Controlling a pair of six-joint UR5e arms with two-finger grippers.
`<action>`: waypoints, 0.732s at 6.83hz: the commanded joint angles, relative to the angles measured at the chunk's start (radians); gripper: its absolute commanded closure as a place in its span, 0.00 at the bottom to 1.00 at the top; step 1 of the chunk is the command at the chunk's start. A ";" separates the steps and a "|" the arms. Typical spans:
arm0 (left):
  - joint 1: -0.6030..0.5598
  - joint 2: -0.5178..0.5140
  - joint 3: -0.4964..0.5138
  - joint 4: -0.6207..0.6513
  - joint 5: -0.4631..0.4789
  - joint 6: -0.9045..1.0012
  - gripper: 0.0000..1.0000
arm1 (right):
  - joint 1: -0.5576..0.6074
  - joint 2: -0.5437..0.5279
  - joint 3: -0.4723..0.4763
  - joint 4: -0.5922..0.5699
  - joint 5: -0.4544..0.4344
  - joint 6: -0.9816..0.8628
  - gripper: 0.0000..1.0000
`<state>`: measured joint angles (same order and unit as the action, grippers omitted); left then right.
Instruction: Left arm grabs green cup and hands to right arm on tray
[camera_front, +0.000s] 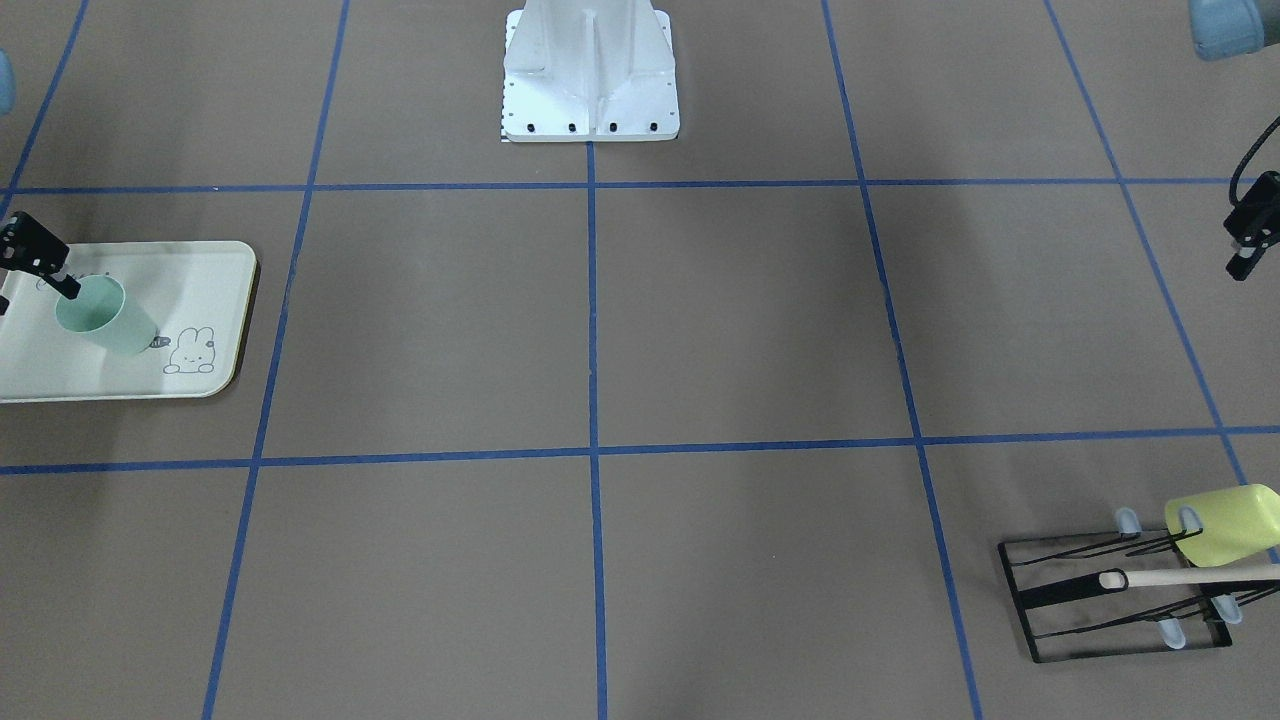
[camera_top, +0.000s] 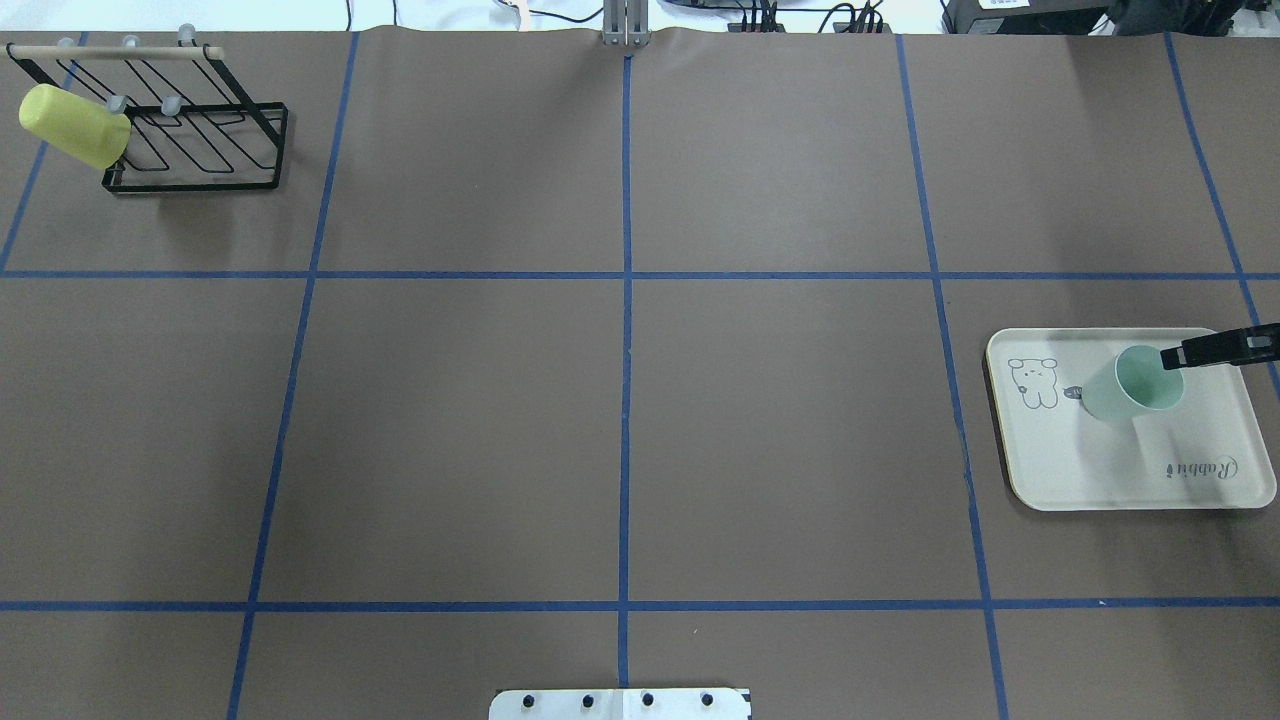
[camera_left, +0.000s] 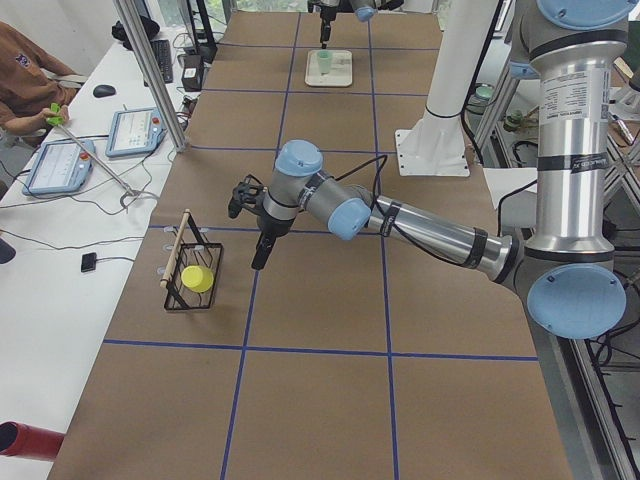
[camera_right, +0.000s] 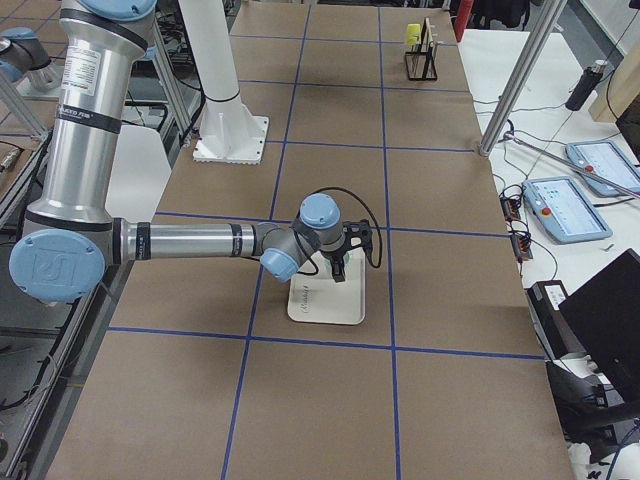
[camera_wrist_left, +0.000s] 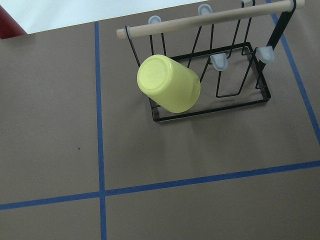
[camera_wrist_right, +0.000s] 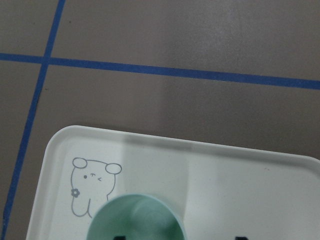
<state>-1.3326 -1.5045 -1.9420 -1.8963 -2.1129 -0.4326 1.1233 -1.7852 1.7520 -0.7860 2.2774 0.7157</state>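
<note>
The pale mint-green cup (camera_front: 103, 316) stands upright on the cream bunny tray (camera_front: 205, 275), also seen in the overhead view (camera_top: 1132, 383). My right gripper (camera_front: 35, 295) is over the cup's rim, open. In the right wrist view one fingertip (camera_wrist_right: 120, 237) is inside the cup mouth (camera_wrist_right: 135, 220) and the other is outside the wall, well apart. My left gripper (camera_front: 1243, 266) hangs above the table near the rack, far from the cup and empty; it is open.
A black wire rack (camera_front: 1060, 600) with a wooden bar holds a yellow-green cup (camera_front: 1225, 525) on one peg, in my left far corner; it is in the upper right of the left wrist view (camera_wrist_left: 170, 82). The white robot base (camera_front: 590, 80) stands at the table's middle edge.
</note>
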 joint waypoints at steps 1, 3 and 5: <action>0.001 -0.005 -0.002 0.040 -0.002 0.002 0.00 | 0.061 0.061 0.088 -0.225 0.045 -0.027 0.00; -0.005 0.000 -0.011 0.147 -0.003 0.171 0.00 | 0.184 0.207 0.170 -0.724 0.045 -0.323 0.00; -0.010 0.016 -0.009 0.296 -0.002 0.353 0.00 | 0.320 0.358 0.152 -1.134 0.044 -0.729 0.00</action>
<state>-1.3395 -1.4977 -1.9529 -1.6880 -2.1155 -0.1943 1.3632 -1.5180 1.9091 -1.6615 2.3219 0.2297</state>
